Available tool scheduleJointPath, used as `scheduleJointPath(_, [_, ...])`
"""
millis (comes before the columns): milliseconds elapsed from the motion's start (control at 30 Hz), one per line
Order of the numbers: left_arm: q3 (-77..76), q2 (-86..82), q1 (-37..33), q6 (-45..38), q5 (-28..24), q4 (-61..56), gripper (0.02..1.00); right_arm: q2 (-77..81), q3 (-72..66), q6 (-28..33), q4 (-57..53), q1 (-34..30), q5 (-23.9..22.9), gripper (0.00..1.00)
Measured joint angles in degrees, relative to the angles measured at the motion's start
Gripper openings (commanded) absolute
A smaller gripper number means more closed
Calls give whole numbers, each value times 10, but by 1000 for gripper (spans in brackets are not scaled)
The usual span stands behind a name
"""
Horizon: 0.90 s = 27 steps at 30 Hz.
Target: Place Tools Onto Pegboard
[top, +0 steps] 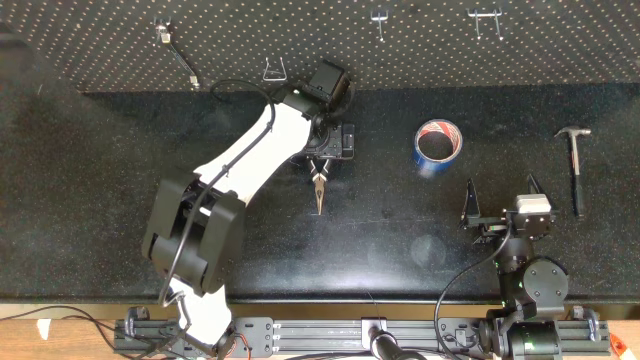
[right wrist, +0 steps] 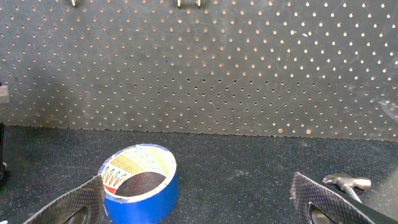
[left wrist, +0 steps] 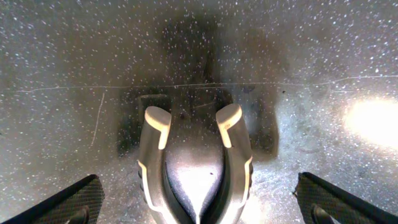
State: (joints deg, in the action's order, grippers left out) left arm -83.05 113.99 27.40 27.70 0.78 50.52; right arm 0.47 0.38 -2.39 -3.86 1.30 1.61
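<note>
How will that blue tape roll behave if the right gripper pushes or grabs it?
The tape roll lies flat, hole up, so a push should slide it rather than roll it. It is a hollow ring, so probably light. Its outer wall looks smooth and might slip in a grip.
</note>
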Motion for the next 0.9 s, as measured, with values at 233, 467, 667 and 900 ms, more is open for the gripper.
scheduleJointPath(233, [0, 14, 0, 10, -4, 1, 998, 0, 0, 0, 0, 0, 0, 976])
scheduleJointPath(467, [0, 24, 0, 22, -6, 6, 978, 0, 0, 0, 0, 0, 0, 976])
scheduleJointPath(667, [0, 24, 0, 29, -6, 6, 590, 0, 0, 0, 0, 0, 0, 976])
scheduleJointPath(900, [0, 24, 0, 32, -6, 7, 478, 0, 0, 0, 0, 0, 0, 976])
